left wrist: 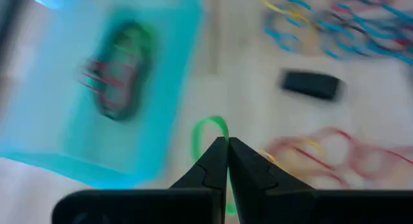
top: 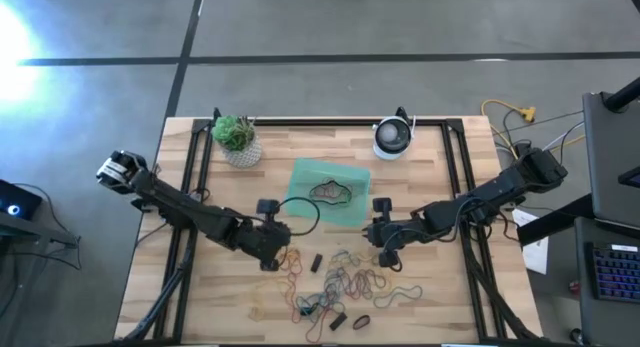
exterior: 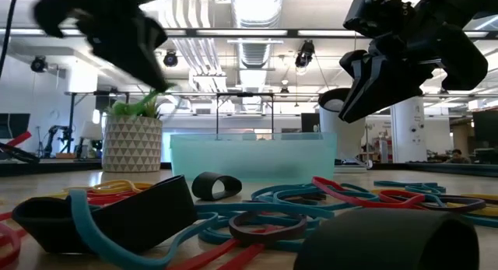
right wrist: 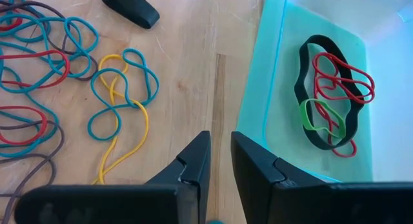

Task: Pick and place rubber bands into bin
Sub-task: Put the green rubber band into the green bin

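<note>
Closest to the low camera, a wide dark band [exterior: 117, 219] and a dark, blurred loop [exterior: 389, 240] lie on the wooden bench [top: 430, 312], with the rubber bands [top: 345, 282] in blue, red, yellow and dark colours tangled behind them. Planks of the bench are pale butcher-block wood framed by black rails; beyond it the room is an open workshop with ceiling ducts, strip lights and a grey floor crossed by dark lines. Near the middle of the bench sits the bin [top: 305, 177], a translucent green tray turned slightly askew to the bench edges; inside it a large dark band [right wrist: 322, 95] lies with its long axis running along the tray's length, with red loops [right wrist: 345, 79] and a small green loop [right wrist: 316, 114] on top. At the far edge stand a potted plant [top: 237, 139] and a round white and dark device [top: 392, 137]. Just off the bin's near left corner, the left gripper [top: 270, 233] has its fingers [left wrist: 213, 161] pressed together on a thin green band [left wrist: 208, 128]. Beside the bin's near right corner, the right gripper [top: 385, 249] holds its fingers [right wrist: 193, 162] slightly apart with nothing visible between them. No readable writing shows.
</note>
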`<move>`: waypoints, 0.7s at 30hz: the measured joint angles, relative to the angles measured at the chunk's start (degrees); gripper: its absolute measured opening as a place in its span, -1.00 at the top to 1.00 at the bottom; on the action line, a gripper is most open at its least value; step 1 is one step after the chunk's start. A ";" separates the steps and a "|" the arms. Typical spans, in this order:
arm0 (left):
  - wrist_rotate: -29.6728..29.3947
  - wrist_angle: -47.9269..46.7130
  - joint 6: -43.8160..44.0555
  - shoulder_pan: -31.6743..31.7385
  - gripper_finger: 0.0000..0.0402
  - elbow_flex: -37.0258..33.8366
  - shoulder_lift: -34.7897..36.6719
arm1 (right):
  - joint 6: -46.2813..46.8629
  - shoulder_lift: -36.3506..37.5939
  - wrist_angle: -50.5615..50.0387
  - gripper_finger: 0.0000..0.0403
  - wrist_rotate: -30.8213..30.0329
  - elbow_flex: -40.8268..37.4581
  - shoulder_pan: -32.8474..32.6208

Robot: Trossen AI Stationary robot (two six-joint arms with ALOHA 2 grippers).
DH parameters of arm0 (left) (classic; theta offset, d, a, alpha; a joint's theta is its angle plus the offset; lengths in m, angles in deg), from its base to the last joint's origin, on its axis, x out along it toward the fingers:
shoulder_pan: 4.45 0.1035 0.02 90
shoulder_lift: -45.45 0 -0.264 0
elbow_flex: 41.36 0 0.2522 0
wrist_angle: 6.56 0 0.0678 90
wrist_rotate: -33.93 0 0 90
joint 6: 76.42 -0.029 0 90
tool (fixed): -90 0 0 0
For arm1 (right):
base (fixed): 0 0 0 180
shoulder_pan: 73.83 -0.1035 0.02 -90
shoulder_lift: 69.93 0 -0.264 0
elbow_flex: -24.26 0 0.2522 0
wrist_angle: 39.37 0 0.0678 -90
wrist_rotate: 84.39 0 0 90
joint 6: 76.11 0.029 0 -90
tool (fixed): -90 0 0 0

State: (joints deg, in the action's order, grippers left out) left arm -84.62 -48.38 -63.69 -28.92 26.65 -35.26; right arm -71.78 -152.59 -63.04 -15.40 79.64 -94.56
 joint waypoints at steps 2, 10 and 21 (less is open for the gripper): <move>-3.98 1.03 -3.99 1.10 1.00 1.31 -0.04 | -0.02 0.00 -0.02 0.72 0.00 -0.04 0.00; -5.89 12.20 -20.08 11.90 1.00 1.72 -0.26 | 0.00 0.00 -0.02 0.72 0.00 -0.04 0.02; 13.58 15.80 -16.20 30.18 1.00 1.43 -5.03 | 2.83 0.00 -0.99 0.72 0.25 -0.07 0.00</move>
State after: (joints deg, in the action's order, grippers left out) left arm -71.04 -32.58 -79.89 1.26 28.08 -40.29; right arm -68.94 -152.59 -64.02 -15.16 79.58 -94.56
